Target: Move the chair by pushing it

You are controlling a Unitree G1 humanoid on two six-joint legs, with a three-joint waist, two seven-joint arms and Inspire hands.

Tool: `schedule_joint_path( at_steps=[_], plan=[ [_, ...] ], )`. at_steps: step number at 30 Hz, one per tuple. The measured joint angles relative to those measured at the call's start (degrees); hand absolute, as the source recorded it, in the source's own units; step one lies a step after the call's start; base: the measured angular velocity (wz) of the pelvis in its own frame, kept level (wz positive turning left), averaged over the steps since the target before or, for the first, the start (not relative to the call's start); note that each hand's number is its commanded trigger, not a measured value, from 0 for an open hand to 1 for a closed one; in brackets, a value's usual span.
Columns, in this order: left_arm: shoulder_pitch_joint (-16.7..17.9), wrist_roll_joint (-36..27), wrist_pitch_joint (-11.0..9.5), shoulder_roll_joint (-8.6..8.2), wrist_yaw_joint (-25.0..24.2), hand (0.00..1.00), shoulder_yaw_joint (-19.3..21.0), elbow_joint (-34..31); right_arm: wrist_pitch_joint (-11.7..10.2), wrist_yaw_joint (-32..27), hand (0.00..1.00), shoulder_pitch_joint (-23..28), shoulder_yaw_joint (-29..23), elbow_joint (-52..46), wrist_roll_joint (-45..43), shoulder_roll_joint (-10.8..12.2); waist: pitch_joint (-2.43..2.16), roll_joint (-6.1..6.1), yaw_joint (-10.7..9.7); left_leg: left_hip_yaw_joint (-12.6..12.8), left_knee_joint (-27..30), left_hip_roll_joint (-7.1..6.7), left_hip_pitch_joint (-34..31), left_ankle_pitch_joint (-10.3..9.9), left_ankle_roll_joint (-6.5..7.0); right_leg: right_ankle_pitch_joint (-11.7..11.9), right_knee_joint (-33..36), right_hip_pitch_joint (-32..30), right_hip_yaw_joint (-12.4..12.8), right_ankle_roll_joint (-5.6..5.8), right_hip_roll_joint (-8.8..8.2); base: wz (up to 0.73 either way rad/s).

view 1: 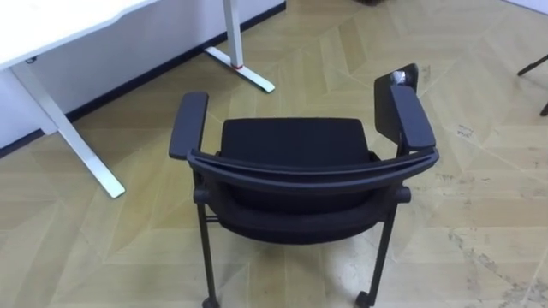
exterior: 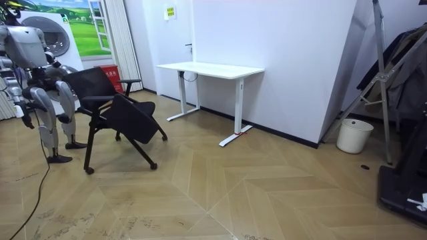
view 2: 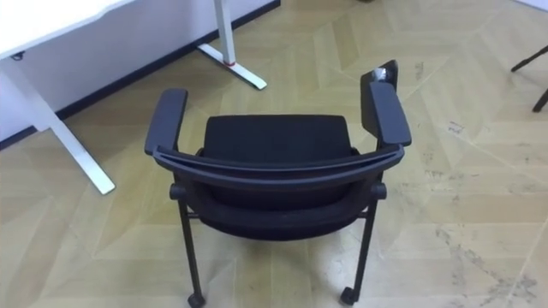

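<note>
Black chair (view 1: 295, 162) on the wood floor (view 1: 479, 214), well apart from the white worktop (view 1: 60, 21).
The robot stands just behind its backrest, farther from the worktop; a robot hand (exterior: 25, 115) hangs low, too small to tell whether spread or curled.

In the room view a white desk (exterior: 210, 69) stood at twelve o'clock, against a plain white wall (exterior: 293, 60). The floor (exterior: 267, 193) was pale wooden herringbone. A white bucket (exterior: 354, 135) stood at three o'clock and a light curtain (exterior: 123, 40) hung near ten o'clock.
</note>
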Motion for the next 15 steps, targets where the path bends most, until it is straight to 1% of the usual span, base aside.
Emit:
schedule_joint_path(
  at_steps=[1,2,3,4,5,6,7,8,9,10,12,14,15],
  plan=[
    [-0.31,1.76,-0.08,0.18,0.64,0.0,0.01,-0.9,0.0,-0.02,0.0,0.09,-0.47,0.0,-0.14,-0.06,-0.01,0.25,0.01,0.07,0.0,0.0,0.07,0.0,0.0,-0.02,0.05,0.01,0.05,0.01,0.0,-0.06],
    [-0.97,5.25,-0.19,0.58,1.74,0.0,0.05,-2.2,0.01,0.04,0.0,0.12,-0.49,-0.09,-0.19,-0.38,-0.02,0.46,-0.25,0.18,-0.01,0.0,0.16,0.0,0.0,-0.05,0.09,0.04,0.12,0.05,0.0,-0.05],
    [-1.53,8.0,-0.11,0.85,2.59,0.0,0.05,-3.75,0.01,0.16,0.0,-0.13,-0.49,-0.32,-0.71,-0.62,-0.19,0.99,-0.7,0.22,-0.01,0.0,0.17,0.0,0.0,-0.06,0.09,0.03,0.23,0.05,0.01,0.0],
    [-1.87,9.27,-0.01,0.94,2.88,0.0,0.03,-4.73,0.0,0.16,0.0,-0.25,-0.5,-0.34,-1.15,-0.7,-0.2,1.09,-1.04,0.22,-0.01,0.0,0.13,0.0,0.0,-0.06,0.05,0.02,0.22,0.05,0.0,0.0],
    [-2.28,11.84,0.39,1.05,3.6,0.0,-0.01,-7.57,0.05,0.15,0.0,-0.44,-0.5,-0.29,-1.35,-0.77,-0.17,1.33,-1.46,0.12,-0.01,0.0,-0.03,0.0,0.0,-0.07,0.06,-0.12,0.17,0.05,0.02,0.0],
    [-2.95,14.24,0.46,1.27,4.16,0.0,-0.25,-10.08,0.37,0.13,0.0,-0.38,-0.44,-0.27,-1.31,-0.89,-0.01,1.12,-1.41,0.14,-0.03,0.01,-0.15,-0.01,0.0,-0.07,0.05,-0.26,0.19,0.04,0.03,0.0],
    [-3.17,15.41,0.49,1.43,4.52,0.0,-0.38,-11.27,0.73,0.1,0.0,-0.44,-0.39,-0.27,-1.23,-1.0,-0.16,1.34,-1.3,0.14,-0.06,0.01,-0.14,-0.01,0.0,-0.07,0.05,-0.26,0.19,0.04,0.03,-0.04],
    [-3.61,17.84,0.58,1.65,5.09,0.0,-0.81,-13.71,1.07,0.1,0.0,-0.43,-0.24,-0.27,-0.9,-1.2,-0.27,1.43,-1.32,0.28,-0.07,0.01,-0.08,-0.01,0.0,-0.07,0.01,-0.26,0.28,0.04,0.02,-0.04],
    [-4.44,21.24,0.65,1.74,5.55,0.0,-0.83,-15.32,1.2,0.08,0.0,-0.46,-0.26,-0.15,-0.87,-1.31,-0.49,1.77,-1.34,0.36,-0.05,0.0,-0.07,0.0,0.0,-0.07,-0.03,-0.24,0.29,0.04,0.02,-0.03],
    [-4.87,23.1,0.82,1.79,5.79,0.0,-0.78,-16.03,1.21,0.06,0.0,-0.53,-0.27,-0.05,-0.9,-1.31,-0.54,1.81,-1.35,0.37,-0.04,-0.01,-0.08,0.0,0.0,-0.06,-0.04,-0.24,0.29,0.04,0.02,0.0],
    [-5.05,30.03,1.18,1.87,6.43,0.0,-0.83,-21.03,1.23,-0.04,0.0,-0.92,-0.29,1.03,-0.9,-1.26,-0.42,1.59,-1.93,0.37,-0.03,-0.01,-0.14,0.0,0.0,-0.07,-0.22,-0.26,0.4,0.04,0.04,0.0],
    [-5.07,32.5,1.37,2.04,7.68,0.0,-1.51,-23.73,1.19,-0.66,0.0,-0.99,-0.24,1.5,-0.63,-1.28,-0.43,1.59,-2.22,0.49,-0.03,-0.04,-0.15,-0.01,0.0,-0.07,-0.33,-0.26,0.49,0.04,0.01,0.0],
    [-5.1,33.24,1.59,2.54,8.29,0.0,-2.7,-25.31,1.21,-0.96,0.0,-1.06,0.2,1.88,-0.21,-1.29,-0.4,1.64,-2.61,0.51,-0.03,-0.05,-0.2,-0.01,0.0,-0.07,-0.38,-0.26,0.52,0.04,0.0,0.0]
  ],
)
